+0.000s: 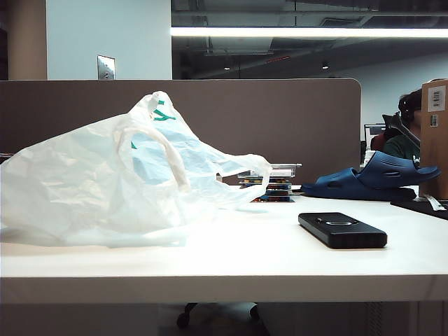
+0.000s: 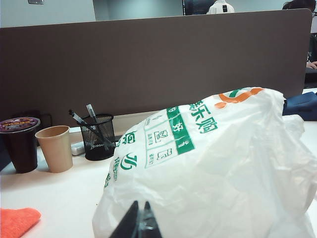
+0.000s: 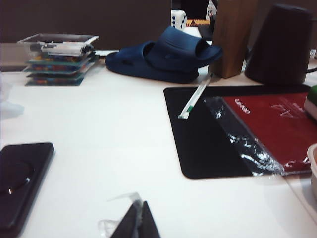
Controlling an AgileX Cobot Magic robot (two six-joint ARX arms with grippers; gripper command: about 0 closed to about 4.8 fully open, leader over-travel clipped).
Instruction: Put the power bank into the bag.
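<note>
Only leftward: bag (image 2: pixel 208 168), closed hands (image 2: pixel 137 223).

We hold our left gripper (image 2: pixel 138 223) low and level, its dark fingertips pressed together. Our right gripper (image 3: pixel 137 221) sits the same way, low and level, jaws fully closed, holding nothing.

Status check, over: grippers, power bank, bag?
Left gripper shut, facing crinkled white plastic bag. Right gripper shut, empty. Flat black power bank on table, outside bag. Nothing between them.
</note>
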